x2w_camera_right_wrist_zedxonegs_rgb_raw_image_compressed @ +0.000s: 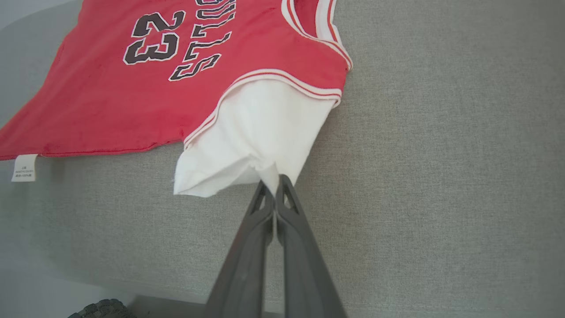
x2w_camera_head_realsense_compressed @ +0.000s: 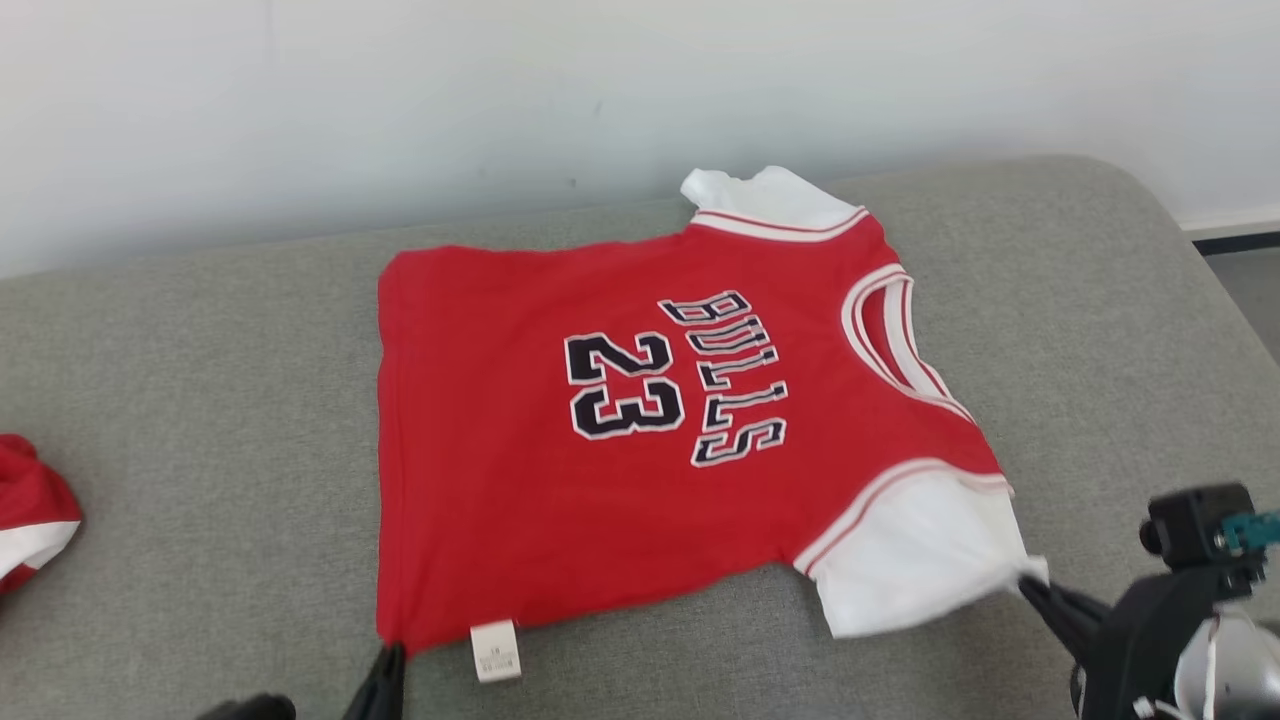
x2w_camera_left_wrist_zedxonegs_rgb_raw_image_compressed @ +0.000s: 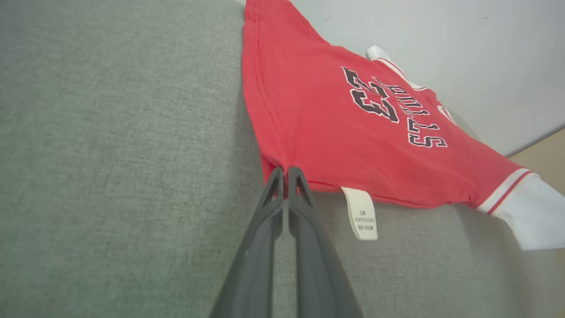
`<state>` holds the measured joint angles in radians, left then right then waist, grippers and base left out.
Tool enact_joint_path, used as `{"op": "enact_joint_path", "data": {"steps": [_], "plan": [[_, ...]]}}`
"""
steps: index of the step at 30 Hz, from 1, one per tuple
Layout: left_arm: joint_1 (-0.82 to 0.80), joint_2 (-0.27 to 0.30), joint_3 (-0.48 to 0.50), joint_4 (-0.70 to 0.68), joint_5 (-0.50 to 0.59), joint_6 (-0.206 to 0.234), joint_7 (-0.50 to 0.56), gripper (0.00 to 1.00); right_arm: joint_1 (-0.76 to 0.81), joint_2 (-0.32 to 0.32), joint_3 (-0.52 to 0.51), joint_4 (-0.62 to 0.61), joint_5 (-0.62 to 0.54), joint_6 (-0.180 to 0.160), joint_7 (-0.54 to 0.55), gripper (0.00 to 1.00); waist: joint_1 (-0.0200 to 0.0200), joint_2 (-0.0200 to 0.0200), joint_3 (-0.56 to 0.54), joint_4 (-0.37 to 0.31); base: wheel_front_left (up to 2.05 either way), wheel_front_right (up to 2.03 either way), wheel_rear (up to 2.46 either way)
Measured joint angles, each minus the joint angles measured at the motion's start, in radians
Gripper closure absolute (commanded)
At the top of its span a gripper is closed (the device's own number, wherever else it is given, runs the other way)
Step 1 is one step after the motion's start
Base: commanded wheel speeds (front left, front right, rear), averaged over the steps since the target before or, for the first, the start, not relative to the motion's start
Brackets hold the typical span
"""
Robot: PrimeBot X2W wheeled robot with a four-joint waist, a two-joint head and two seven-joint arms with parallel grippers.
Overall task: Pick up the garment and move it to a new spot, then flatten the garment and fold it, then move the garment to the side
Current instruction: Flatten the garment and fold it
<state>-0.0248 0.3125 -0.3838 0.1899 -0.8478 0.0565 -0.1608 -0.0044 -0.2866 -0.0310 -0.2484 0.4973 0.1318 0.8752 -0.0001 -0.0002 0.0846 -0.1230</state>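
1. Pinching both near corners right now: my left gripper [x2w_camera_left_wrist_zedxonegs_rgb_raw_image_compressed: 287, 170] is clamped tight on the hem corner of the red Bulls jersey [x2w_camera_left_wrist_zedxonegs_rgb_raw_image_compressed: 331, 145], just beside the white care label [x2w_camera_left_wrist_zedxonegs_rgb_raw_image_compressed: 362, 214]. My right gripper [x2w_camera_right_wrist_zedxonegs_rgb_raw_image_compressed: 276, 179] is clamped tight on the edge of the near white sleeve [x2w_camera_right_wrist_zedxonegs_rgb_raw_image_compressed: 251, 132].
2. I read this as the flattening step. I want both grips firm and the arms drawing apart evenly, low over the grey cushion [x2w_camera_head_realsense_compressed: 200, 400]. That should tension the near edge without dragging the whole shirt.
3. Watch that sleeve: it is puckered to a point where I hold it, so too hard a pull would likely skew it rather than smooth it.
4. The jersey lies front up in the middle of the cushion, collar toward my right, hem toward my left, "23" and lettering sideways to me.
5. Its body looks mostly flat with soft ripples; the far white sleeve [x2w_camera_head_realsense_compressed: 760, 195] is bunched by the wall [x2w_camera_head_realsense_compressed: 400, 100].
6. Another red-and-white garment [x2w_camera_head_realsense_compressed: 30, 510] sits well apart at the left edge.
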Motion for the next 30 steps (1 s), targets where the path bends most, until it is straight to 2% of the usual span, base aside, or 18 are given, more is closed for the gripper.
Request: {"op": "enact_joint_path", "data": {"steps": [10, 16, 23, 30], "plan": [[0.091, 0.044, -0.006, -0.039, 0.013, 0.098, 0.067, 1.0, 0.161, 0.063, -0.066, -0.064, -0.052, 0.0, 0.184, 1.0, 0.0001, 0.0002, -0.012, 0.031, 0.0, 0.0, 0.0], [0.12, 0.058, 0.0, -0.071, 0.005, 0.113, 0.083, 1.0, 0.217, 0.098, -0.085, -0.092, -0.031, 0.0, 0.277, 1.0, 0.0, 0.0002, -0.021, 0.04, 0.0, 0.0, 0.0], [0.12, 0.033, 0.016, -0.132, -0.036, 0.092, 0.073, 1.0, 0.127, 0.093, -0.074, -0.125, 0.01, 0.0, 0.165, 1.0, 0.0, 0.0002, -0.02, 0.047, 0.0, 0.0, 0.0], [0.011, 0.012, 0.023, -0.131, -0.041, 0.089, 0.077, 1.0, -0.032, 0.066, -0.023, -0.033, 0.034, 0.0, -0.025, 1.0, 0.0001, 0.0003, 0.0, 0.061, 0.0, 0.0, 0.0]]}}
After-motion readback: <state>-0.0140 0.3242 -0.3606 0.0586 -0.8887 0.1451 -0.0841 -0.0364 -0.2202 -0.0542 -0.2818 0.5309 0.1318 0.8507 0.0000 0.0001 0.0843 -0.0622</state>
